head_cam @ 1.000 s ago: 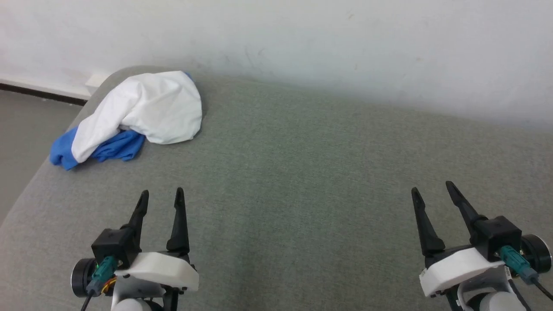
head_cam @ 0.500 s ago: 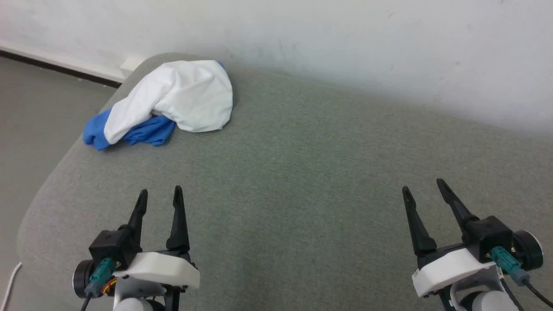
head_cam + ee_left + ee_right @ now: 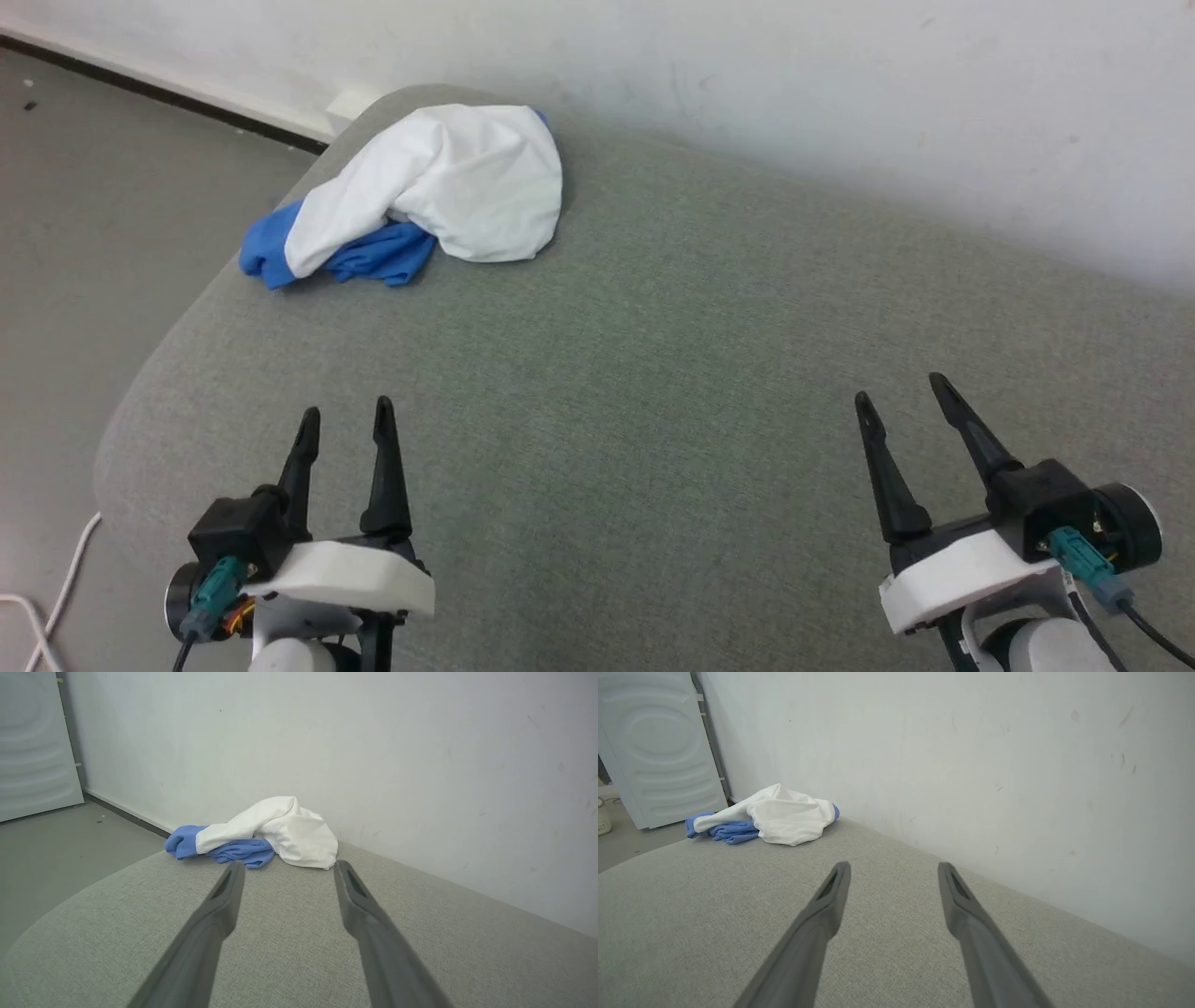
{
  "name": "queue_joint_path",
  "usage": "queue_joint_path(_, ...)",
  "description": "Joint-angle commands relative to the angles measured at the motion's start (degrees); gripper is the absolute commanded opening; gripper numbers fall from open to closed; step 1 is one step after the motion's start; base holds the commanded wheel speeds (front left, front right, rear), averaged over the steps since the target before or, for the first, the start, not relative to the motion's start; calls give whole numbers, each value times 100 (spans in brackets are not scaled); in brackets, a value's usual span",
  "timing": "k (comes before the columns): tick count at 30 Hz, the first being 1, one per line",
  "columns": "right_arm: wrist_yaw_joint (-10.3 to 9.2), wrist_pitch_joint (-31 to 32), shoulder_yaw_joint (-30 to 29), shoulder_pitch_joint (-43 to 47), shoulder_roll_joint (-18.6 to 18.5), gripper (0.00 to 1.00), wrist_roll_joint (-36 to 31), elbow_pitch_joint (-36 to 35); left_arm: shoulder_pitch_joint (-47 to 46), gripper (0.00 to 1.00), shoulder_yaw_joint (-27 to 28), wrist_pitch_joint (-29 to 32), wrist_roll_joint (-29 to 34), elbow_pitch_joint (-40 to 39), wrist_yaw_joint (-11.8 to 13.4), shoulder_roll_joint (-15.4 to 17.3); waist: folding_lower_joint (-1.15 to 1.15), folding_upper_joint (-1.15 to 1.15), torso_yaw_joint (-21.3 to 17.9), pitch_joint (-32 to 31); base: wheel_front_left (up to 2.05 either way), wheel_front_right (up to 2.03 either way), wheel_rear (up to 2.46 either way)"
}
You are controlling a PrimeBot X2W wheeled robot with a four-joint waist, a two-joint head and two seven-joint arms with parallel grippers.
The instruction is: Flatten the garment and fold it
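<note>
The garment (image 3: pixel 448 182) lies crumpled in a white heap with blue cloth spilling out at its left, on the far left corner of the grey cushioned surface (image 3: pixel 653 373). From the left wrist view the garment (image 3: pixel 280 830) lies straight ahead, well beyond the fingertips. It appears off to the left in the right wrist view, garment (image 3: pixel 780 814). My left gripper (image 3: pixel 344 418) hovers open near the front left, empty. At the front right my right gripper (image 3: pixel 901 390) is open too, nothing between its fingers.
A white wall (image 3: pixel 747 84) runs along the back edge of the surface. Bare floor (image 3: pixel 84 233) lies to the left, with a white cable (image 3: pixel 56 607) at the lower left. A pale ribbed panel (image 3: pixel 654 742) stands by the wall beyond the garment.
The head camera has turned left, so the whole scene slid right in view. The garment has not moved, and both grippers stay open but have shifted a little.
</note>
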Motion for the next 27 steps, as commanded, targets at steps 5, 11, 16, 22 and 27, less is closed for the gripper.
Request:
queue_joint_path(5,-4,-63,31,-109,14,100,-78,-28,-292,100,19,-112,-154,84,68,-10,0,0,114,123,0,0,0)
queue_joint_path(11,-4,-52,97,-197,15,100,-153,-89,-692,100,120,-184,-198,190,-6,-10,0,0,129,320,0,0,0)
queue_joint_path(16,-4,-26,137,-311,16,100,-241,-175,-1342,100,335,-243,-14,234,-188,-11,0,0,77,577,0,0,0)
queue_joint_path(22,-4,7,204,-485,17,100,-350,-268,-2534,100,761,-315,284,242,-435,31,0,0,-83,987,0,0,0)
queue_joint_path(27,-4,-8,275,-723,12,100,-402,-308,-3715,100,1069,-375,356,681,-589,303,0,0,-321,1374,0,0,0)
